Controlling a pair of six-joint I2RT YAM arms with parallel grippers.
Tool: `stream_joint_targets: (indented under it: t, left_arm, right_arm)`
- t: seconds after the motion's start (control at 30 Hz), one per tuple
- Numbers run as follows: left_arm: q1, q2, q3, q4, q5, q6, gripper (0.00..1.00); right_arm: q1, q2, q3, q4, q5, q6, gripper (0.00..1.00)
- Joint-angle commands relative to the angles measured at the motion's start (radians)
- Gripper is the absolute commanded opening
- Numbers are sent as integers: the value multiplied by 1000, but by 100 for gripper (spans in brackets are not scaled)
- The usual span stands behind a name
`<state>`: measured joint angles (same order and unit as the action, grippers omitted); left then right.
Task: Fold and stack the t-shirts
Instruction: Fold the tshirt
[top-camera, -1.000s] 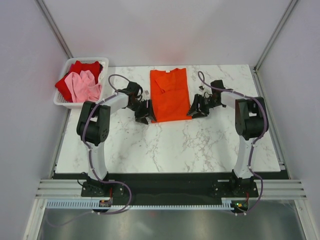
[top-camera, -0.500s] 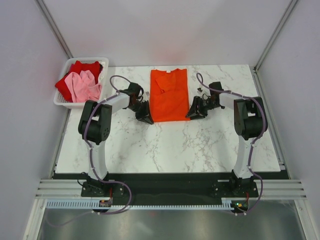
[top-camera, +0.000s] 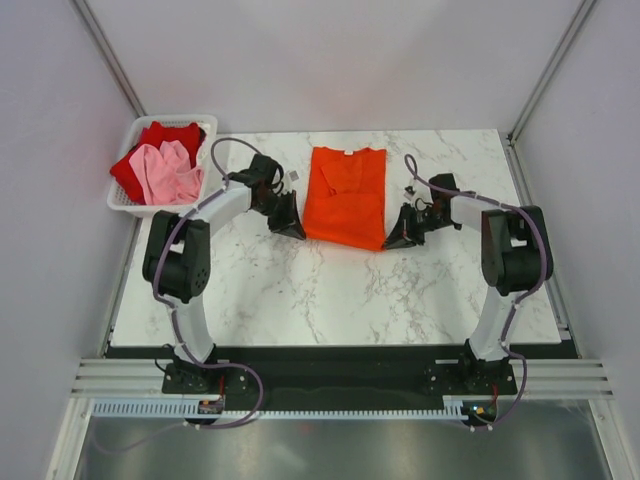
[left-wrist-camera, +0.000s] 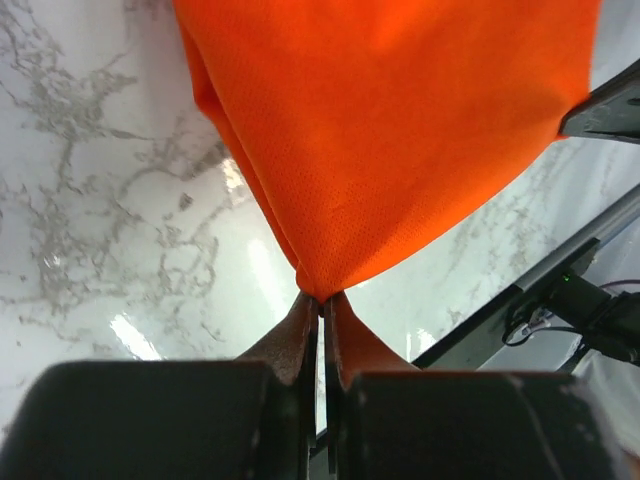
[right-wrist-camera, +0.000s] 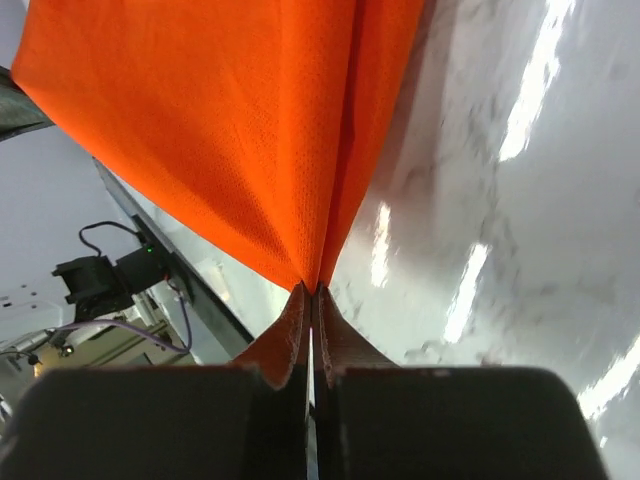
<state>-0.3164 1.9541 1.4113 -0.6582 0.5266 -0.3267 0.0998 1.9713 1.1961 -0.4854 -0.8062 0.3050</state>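
The bright orange-red t-shirt (top-camera: 345, 195) lies at the back middle of the marble table, collar away from the arms. My left gripper (top-camera: 297, 230) is shut on its near left corner, and the cloth (left-wrist-camera: 400, 130) fans out from the pinched tips (left-wrist-camera: 322, 298). My right gripper (top-camera: 391, 243) is shut on the near right corner, where the fabric (right-wrist-camera: 220, 120) pulls tight from its tips (right-wrist-camera: 311, 290). In both wrist views the near edge hangs lifted off the table. A deeper red t-shirt (top-camera: 165, 135) and a pale pink t-shirt (top-camera: 172, 175) lie crumpled in the basket.
The white slatted basket (top-camera: 176, 118) stands at the back left corner of the table. Grey walls and metal posts close in the sides and back. Bare marble (top-camera: 330, 290) stretches between the shirt and the arm bases.
Both grippers have closed on the orange-red shirt's near corners. The near edge has come up off the table and the shirt has shifted slightly to the right.
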Motion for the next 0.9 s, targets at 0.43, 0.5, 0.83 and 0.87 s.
stream_joint_targets:
  t: [0.43,0.5,0.83,0.87]
  left_arm:
    - [-50,-182,67,-41,12,72,2]
    - [-49,-155,90,-40,-8,86,2]
    - [11,192,653,-23,-109,149,2]
    - [14,254,698,-14,-111,156,2]
  right_arm:
    - [-49,-333,-99,-15,-73,88,0]
    - [-58,-307,-52,5,-61,85,0]
    - [-77,50,417,91,5,62,0]
    - [-77,78,489,103,9,66,0]
